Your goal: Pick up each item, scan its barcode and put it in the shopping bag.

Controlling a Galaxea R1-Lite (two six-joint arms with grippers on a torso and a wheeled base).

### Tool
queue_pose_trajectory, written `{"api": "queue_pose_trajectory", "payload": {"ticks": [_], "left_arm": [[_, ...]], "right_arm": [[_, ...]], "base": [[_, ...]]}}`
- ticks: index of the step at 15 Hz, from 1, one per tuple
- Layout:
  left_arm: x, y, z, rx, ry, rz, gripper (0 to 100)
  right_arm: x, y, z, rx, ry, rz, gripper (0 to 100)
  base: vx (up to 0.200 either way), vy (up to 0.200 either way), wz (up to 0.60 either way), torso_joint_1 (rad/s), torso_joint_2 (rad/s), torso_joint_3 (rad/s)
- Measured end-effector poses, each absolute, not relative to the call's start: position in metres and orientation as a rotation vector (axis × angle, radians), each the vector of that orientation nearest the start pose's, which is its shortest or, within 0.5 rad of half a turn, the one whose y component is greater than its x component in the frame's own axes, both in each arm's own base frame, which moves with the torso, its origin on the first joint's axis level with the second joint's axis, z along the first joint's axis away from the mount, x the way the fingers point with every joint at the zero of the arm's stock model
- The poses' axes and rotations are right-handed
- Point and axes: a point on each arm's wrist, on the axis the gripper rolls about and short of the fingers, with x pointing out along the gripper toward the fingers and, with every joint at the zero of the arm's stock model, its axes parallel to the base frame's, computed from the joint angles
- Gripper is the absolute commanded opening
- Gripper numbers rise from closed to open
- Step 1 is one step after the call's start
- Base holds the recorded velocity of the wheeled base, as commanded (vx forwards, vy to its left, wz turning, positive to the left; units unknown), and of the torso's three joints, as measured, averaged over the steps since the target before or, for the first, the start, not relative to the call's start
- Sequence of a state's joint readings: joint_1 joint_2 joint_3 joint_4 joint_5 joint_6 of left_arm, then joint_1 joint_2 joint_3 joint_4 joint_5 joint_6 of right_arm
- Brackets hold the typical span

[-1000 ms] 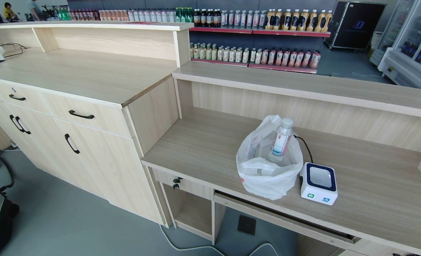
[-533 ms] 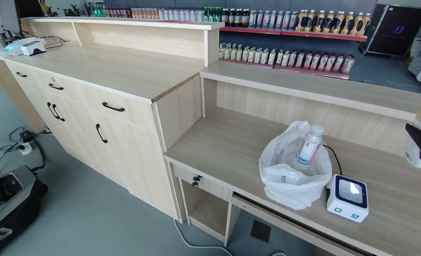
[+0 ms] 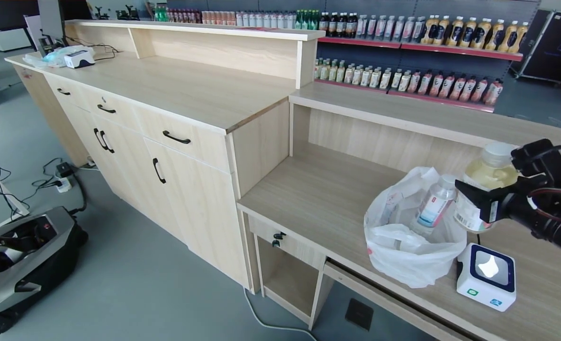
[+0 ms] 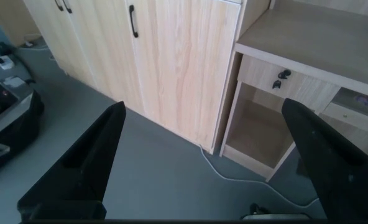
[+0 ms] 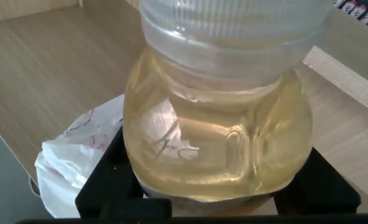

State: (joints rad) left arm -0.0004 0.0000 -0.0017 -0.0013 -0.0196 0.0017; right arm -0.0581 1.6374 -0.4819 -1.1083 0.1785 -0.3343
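Right hand [image 3: 485, 204]: clamped on yellow-liquid bottle [image 3: 491, 173], upright over table [image 3: 328, 199], beside shopping bag [image 3: 413, 255], near scanner [image 3: 486, 277].
Left hand [image 4: 204, 109]: spread wide, over floor [image 4: 147, 168].
Shopping bag: on table, white-capped bottle [image 3: 434, 206] inside.

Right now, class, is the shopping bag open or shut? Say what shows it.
Open: the shopping bag gapes at its top, and a clear bottle leans inside it, visible through the opening.
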Motion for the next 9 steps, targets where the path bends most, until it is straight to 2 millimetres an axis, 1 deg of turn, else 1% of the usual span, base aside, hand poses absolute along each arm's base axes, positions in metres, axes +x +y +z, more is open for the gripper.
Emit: {"api": "queue_pose_trajectory", "payload": {"ticks": [3,7,9], "left_arm": [[-0.023,0.0,0.076,0.002,-0.003,-0.02,100],[-0.023,0.0,0.076,0.002,-0.003,-0.02,100],[-0.023,0.0,0.076,0.002,-0.003,-0.02,100]], "right_arm": [[0.287,-0.007,0.135,-0.279,0.059,0.202,0],[0.306,-0.002,0.1,-0.259,0.106,0.249,0],[0.318,0.003,0.09,-0.256,0.093,0.266,0]], "base": [[0.0,0.0,0.0,0.0,0.0,0.0],[0.0,0.0,0.0,0.0,0.0,0.0],[0.0,0.0,0.0,0.0,0.0,0.0]]}}
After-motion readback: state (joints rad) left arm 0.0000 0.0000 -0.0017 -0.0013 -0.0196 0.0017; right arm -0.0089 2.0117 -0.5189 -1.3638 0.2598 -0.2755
